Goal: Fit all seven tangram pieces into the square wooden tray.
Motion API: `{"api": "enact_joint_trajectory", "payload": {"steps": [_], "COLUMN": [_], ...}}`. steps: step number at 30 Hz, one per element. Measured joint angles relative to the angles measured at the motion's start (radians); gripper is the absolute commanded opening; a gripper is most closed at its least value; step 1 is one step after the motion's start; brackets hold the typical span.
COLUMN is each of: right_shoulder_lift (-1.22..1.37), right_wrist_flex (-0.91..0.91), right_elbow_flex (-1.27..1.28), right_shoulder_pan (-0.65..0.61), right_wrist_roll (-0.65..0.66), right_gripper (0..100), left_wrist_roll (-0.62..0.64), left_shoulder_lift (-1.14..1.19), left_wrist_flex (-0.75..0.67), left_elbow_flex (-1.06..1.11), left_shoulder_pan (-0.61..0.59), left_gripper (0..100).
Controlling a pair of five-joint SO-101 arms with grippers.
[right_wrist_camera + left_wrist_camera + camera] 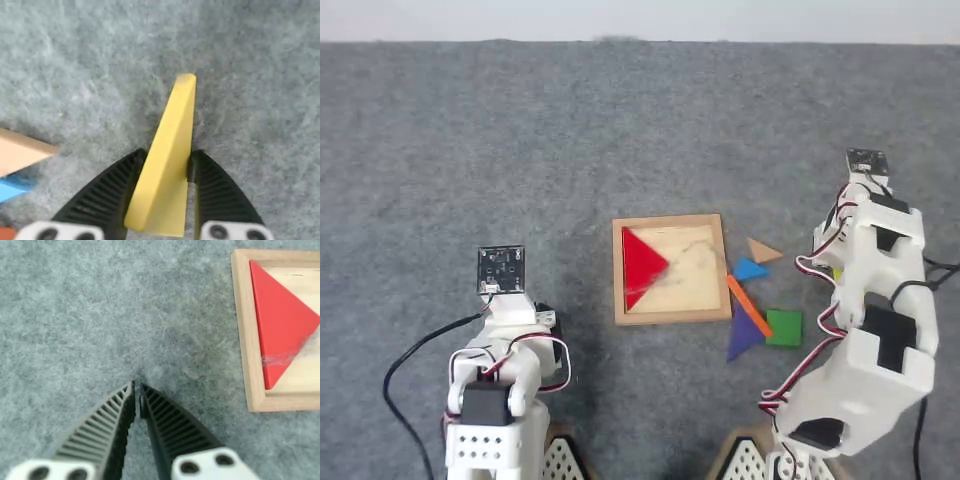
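Right claw [170,151] around one yellow piece [172,120]

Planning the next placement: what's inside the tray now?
A red triangle against the tray's left wall; the remaining floor is bare wood. Anything beneath the triangle would be hidden.

I take this for a robotics lab bench. The left arm [498,400] and right arm [875,340] are white printed shells with bare servo wires [803,368] looping outside them. They stand at the near edge of a table [470,150] covered in grey felt-like cloth. A bare camera board [501,269] rides on each wrist. A wooden puzzle tray [670,317] lies between the arms, and a plain pale wall [620,18] runs behind the far edge.
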Motion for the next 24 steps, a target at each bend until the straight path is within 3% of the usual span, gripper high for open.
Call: {"api": "enact_joint_trajectory", "payload": {"steps": [3,13,18,24], "right_shoulder_lift": [-0.018,-0.361,-0.539,-0.549], "right_wrist_flex": [0.037,0.279,0.393,0.408], "right_elbow_flex": [-0.003,-0.002,-0.002,-0.002], "right_shoulder_pan": [0.000,-0.087,-0.316,-0.671], "right_wrist_roll": [0.000,-0.002,-0.002,0.049], "right_gripper": [0.5,0.6,0.6,0.6], "left_wrist_roll": [0.000,0.000,0.000,0.000], "left_shoulder_lift": [0.000,0.000,0.000,0.000], "left_wrist_flex": [0.000,0.000,0.000,0.000], "left_elbow_flex": [0.000,0.000,0.000,0.000], "left_shoulder_pan": [0.000,0.000,0.000,0.000], "left_gripper": [1,1,1,1]}}
